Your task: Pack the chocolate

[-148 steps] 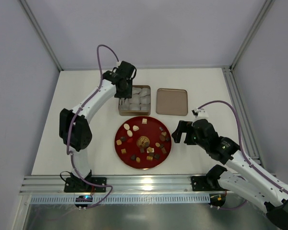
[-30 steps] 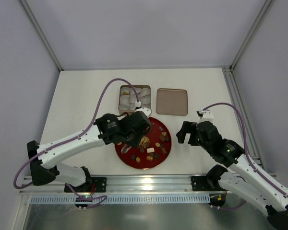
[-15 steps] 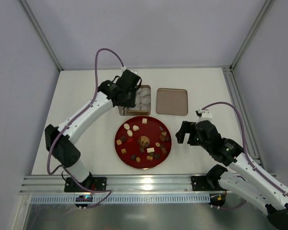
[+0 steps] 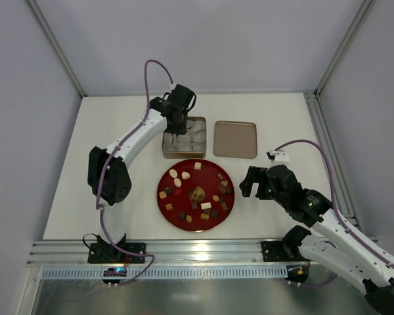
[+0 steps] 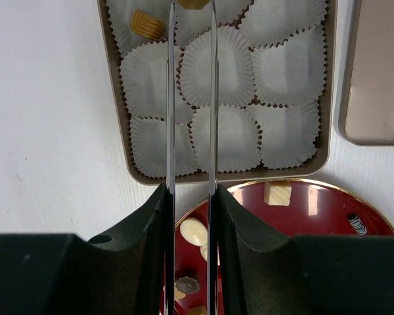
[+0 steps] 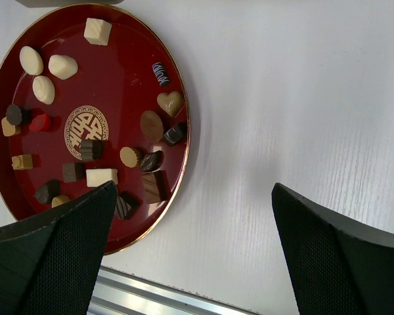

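Placing is the step in hand: the left fingers [image 5: 171,131] stand narrowly closed on a tan chocolate [image 5: 192,3] at their tips, over the far row of paper cups [image 5: 224,65] in the tin [image 5: 236,176]. One ridged piece [image 5: 146,24] already sits in the cup just beside. Next move, by judgement: lower into an empty cup and release. Remaining chocolates [image 6: 151,125] lie on the red plate [image 6: 111,65], near the wide-open, empty right fingers [image 6: 341,256] above the tabletop [image 6: 282,98].
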